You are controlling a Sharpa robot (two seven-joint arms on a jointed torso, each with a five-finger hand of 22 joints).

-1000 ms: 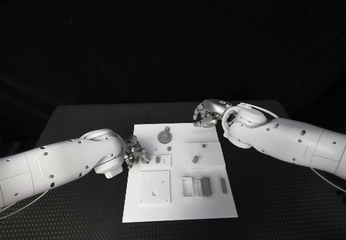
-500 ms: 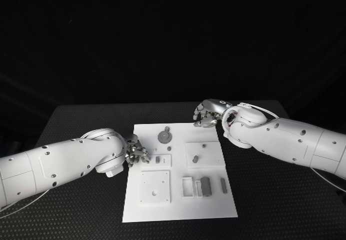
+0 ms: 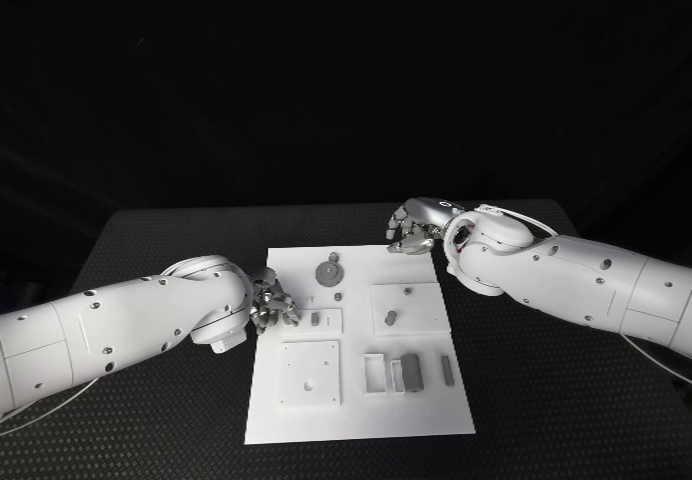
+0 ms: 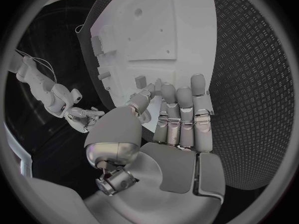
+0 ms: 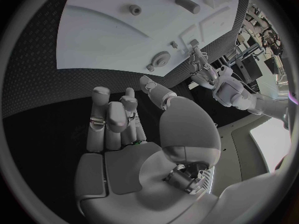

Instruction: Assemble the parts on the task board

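White task board unchanged | left hand fingers curled, unmoved | right hand fingers curled, unmoved

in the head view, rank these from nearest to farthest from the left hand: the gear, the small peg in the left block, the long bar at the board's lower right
Measured from the left hand at the task board's left edge:
1. Small peg, in the raised block right beside the fingers.
2. Gear, toward the board's far edge, near the middle.
3. Long bar, across the board near its right edge, on the near half.
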